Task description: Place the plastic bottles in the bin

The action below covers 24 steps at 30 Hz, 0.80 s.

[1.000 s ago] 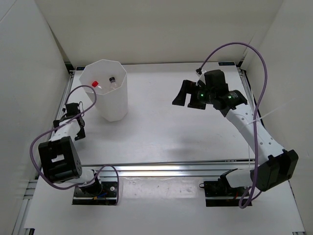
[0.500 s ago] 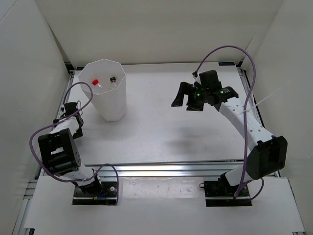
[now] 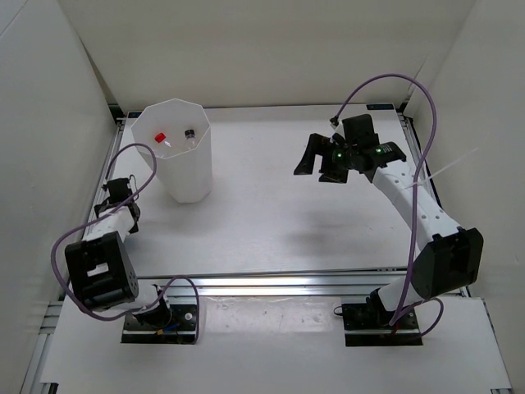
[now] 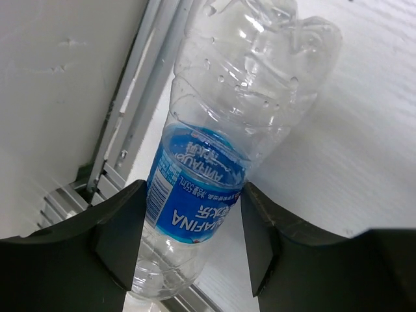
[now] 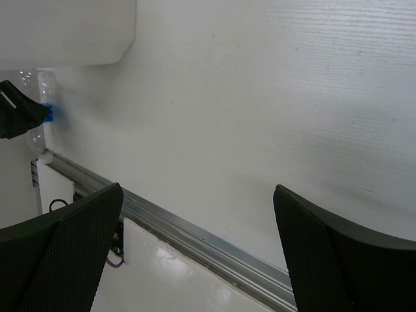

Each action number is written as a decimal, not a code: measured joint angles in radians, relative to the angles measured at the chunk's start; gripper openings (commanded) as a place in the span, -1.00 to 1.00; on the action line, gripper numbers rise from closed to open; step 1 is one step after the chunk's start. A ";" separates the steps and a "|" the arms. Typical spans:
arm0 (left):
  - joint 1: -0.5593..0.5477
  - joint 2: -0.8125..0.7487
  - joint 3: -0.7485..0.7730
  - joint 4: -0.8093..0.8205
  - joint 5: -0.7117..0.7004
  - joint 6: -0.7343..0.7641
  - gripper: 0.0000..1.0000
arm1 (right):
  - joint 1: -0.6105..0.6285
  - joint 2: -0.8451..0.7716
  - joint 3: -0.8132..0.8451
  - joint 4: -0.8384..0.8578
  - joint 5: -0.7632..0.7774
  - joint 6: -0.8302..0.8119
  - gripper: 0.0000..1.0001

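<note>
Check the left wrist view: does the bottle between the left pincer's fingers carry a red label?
No, the bottle in the left pincer wears a blue label with white lettering.

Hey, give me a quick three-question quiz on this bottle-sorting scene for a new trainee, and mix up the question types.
1. True or false: the right gripper is holding a bottle.
2. Which bottle lies between the fingers of the left gripper? A, a green-labelled bottle; B, the blue-labelled bottle; C, a yellow-capped bottle.
3. In the top view, how many bottles show inside the bin?

Key:
1. False. It hangs open and empty over the table.
2. B.
3. Two: the red-capped bottle and the black-capped bottle.
</note>
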<state>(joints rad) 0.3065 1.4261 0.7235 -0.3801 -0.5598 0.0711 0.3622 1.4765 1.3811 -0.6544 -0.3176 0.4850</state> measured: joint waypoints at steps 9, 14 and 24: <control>-0.002 -0.216 -0.046 -0.100 0.095 -0.120 -0.78 | -0.003 0.005 0.055 -0.032 -0.018 -0.027 1.00; -0.026 -0.330 0.054 -0.194 0.086 -0.245 -0.78 | -0.002 0.005 0.062 -0.059 -0.027 -0.030 1.00; -0.117 -0.277 0.651 -0.243 0.128 -0.441 -0.78 | 0.051 -0.032 0.076 -0.104 -0.018 -0.033 1.00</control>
<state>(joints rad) 0.1898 1.1492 1.3743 -0.6228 -0.4320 -0.3702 0.4137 1.4441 1.4574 -0.7582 -0.3351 0.4522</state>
